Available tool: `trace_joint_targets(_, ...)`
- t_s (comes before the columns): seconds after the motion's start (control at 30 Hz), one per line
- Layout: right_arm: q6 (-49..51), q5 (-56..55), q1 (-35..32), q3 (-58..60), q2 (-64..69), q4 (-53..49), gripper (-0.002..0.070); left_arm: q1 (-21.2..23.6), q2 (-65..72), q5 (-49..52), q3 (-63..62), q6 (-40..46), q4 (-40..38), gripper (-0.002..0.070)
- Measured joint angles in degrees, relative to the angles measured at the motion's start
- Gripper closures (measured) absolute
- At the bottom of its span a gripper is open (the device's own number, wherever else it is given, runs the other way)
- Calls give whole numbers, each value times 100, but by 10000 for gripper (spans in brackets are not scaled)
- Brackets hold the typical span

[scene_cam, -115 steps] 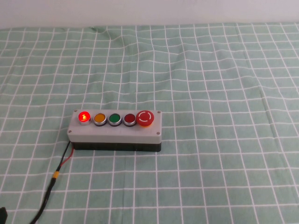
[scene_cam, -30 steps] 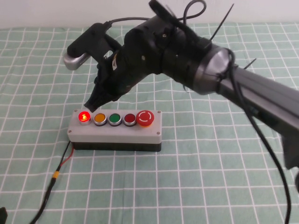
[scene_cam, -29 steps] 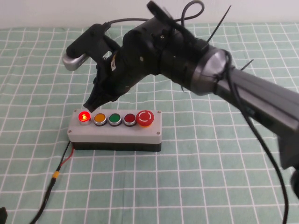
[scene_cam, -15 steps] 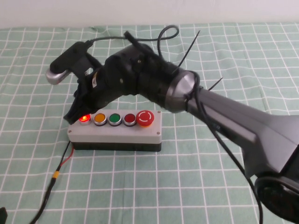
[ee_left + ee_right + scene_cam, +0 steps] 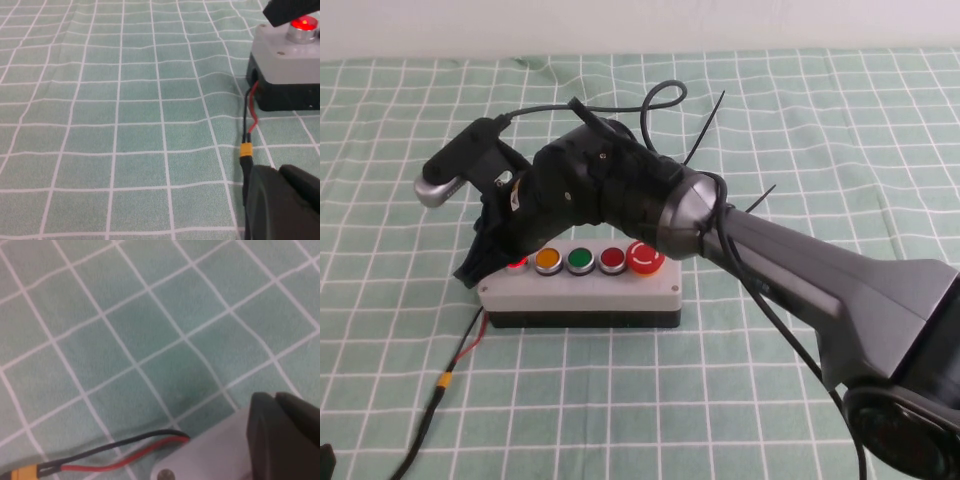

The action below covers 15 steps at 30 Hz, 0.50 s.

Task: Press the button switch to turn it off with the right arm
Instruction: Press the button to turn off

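Right gripper (image 5: 480, 268) down at box's left end beside lit button switch (image 5: 305, 23), seemingly touching; fingers pressed together. Left gripper (image 5: 280, 200) at 7 o'clock of box (image 5: 582, 290); spread unclear.

A green tablecloth (image 5: 820, 140) carries a white grid. The control box (image 5: 620, 290) is grey over black, its buttons red (image 5: 303, 23), amber (image 5: 548, 259), green (image 5: 580, 260), dark red (image 5: 611, 259) and bright red (image 5: 645, 256). The right arm (image 5: 770, 260) is black and silver-grey.

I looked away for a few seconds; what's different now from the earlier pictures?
The right arm swung in and lowered the right gripper beside the button switch, nudging the grey box rightward. The switch still glows red; the left gripper stays parked by the cable.
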Motion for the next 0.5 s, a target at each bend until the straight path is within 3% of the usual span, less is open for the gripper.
trace_joint_targets(0.5, 0, 1008, 2, -908, -453, -124, 689, 0, 0, 0, 0, 0, 0, 678)
